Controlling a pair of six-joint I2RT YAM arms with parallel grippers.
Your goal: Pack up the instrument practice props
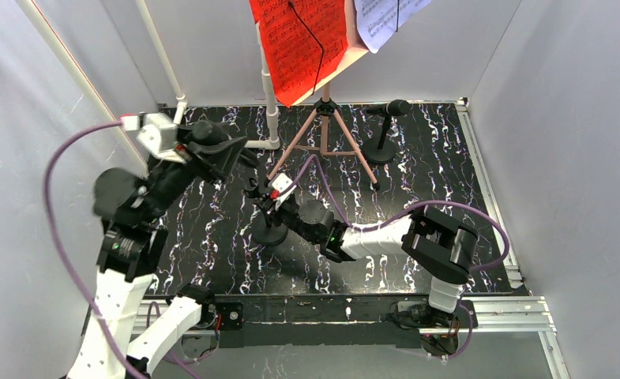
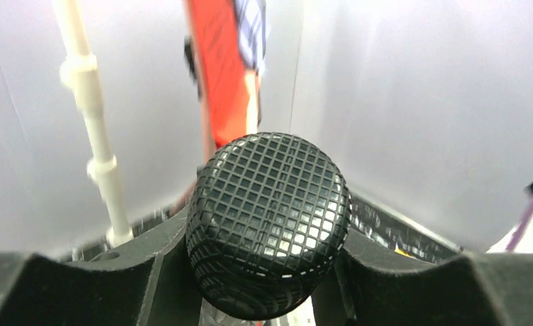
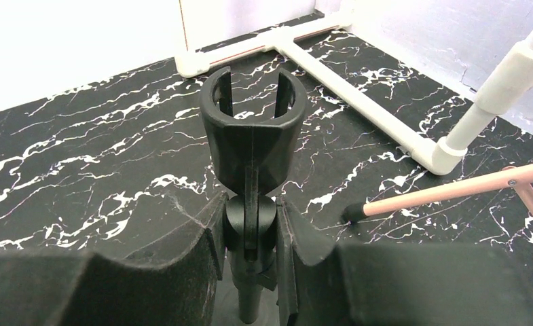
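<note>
Grips a black microphone [image 2: 268, 204] in the left claw [image 2: 267, 268], clamped on it and lifted well off the tabletop [image 1: 212, 237] near the left wall, with the meshed head jutting out between the fingers [image 2: 80, 285] and filling the left wrist view. Pinches with the right claw [image 3: 250, 238], low over the middle of the tabletop, the swivel joint of a mic stand [image 3: 252, 136], pads [image 3: 206, 238] pressed to both sides just under its U-shaped clip, upright and empty. Has that stand's round base [image 1: 269, 234] flat on the marble-patterned surface, near the tip of one tripod leg. Shows the second microphone [image 1: 393, 107] lying in its own clip on a stand toward the back right, base down on the tabletop. Shows the pink rack [image 1: 325, 130] upright on its tripod legs at the back centre, between the white pipe frame [image 1: 271, 103] and that second microphone, with a red sheet [image 1: 298, 47] and a white sheet [image 1: 385, 20] propped on it side by side, red on the left, a thin dark line down each.
</note>
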